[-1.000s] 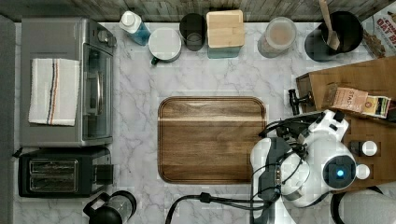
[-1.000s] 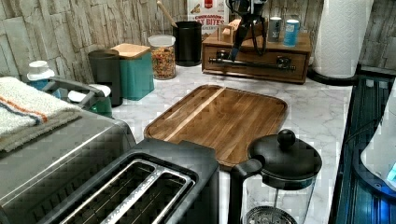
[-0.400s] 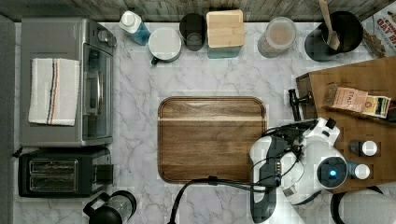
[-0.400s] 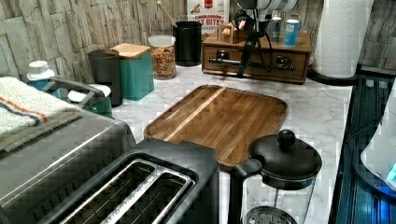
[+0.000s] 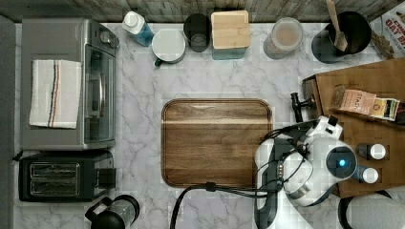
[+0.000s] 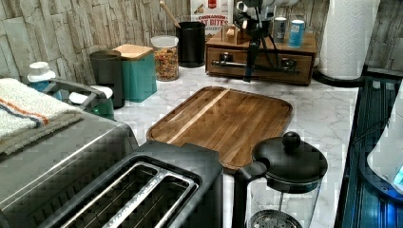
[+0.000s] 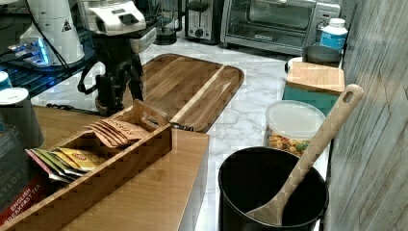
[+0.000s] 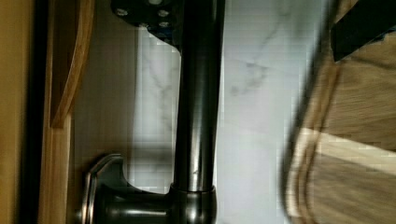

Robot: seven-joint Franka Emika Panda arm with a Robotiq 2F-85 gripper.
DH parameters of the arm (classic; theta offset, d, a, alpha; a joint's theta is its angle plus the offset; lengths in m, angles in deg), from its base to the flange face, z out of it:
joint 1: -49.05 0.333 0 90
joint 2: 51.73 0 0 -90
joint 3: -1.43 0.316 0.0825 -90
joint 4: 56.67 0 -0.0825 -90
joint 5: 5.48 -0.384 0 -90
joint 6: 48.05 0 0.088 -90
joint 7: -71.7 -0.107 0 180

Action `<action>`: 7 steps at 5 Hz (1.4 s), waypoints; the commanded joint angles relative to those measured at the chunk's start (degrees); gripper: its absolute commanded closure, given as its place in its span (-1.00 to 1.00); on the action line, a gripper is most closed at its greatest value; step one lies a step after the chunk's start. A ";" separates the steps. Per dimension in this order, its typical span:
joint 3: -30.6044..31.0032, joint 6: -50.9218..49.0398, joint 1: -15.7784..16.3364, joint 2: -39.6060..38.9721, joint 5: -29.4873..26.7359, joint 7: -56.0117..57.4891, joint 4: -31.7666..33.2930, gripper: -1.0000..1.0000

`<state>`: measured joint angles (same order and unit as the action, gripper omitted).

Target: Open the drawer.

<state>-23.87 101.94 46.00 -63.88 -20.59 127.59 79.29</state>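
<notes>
1. In the left view, the cutting board (image 6: 223,118) lay at the middle of the marble surface (image 6: 323,114), clear of the work at the back.
2. Just beyond the board's far edge hung the claw (image 6: 249,76). A second before, it had been up at the level of the cabinet top. It had since dropped in front of the drawer (image 6: 271,54), and its tips were now at the height of the black bar handle (image 6: 228,63).
3. The drawer sat in the low wooden cabinet at the back of the surface, toward the left view's right. Its front looked about flush with the cabinet, so I judged it not yet pulled out.
4. In the wrist view, the handle (image 8: 198,116) ran between the two fingers (image 8: 362,23). Bare marble showed between the bar and one finger, so the claw was spread, straddling the bar but not gripping it.
5. The descent seemed finished and the approach done. What remained, by my reckoning, was to close on the bar and pull straight away from the cabinet.
6. Farthest right stood a paper towel roll (image 6: 349,38), apart from the claw.
</notes>
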 commanded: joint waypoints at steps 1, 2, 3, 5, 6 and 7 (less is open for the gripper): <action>3.35 -2.39 0.08 -1.53 -1.94 2.86 -1.49 -1.00; 2.24 0.34 5.45 3.50 3.02 -8.60 5.39 -1.00; 3.04 1.40 10.26 9.00 9.37 -19.95 11.33 -1.00; 10.32 4.73 12.67 12.53 7.99 -24.45 18.82 -1.00; 10.85 4.89 15.68 15.34 10.75 -30.79 21.76 -1.00; 11.23 5.72 17.21 15.84 12.91 -35.26 22.28 -1.00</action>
<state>-17.03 109.94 57.86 -51.40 -8.51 97.82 96.64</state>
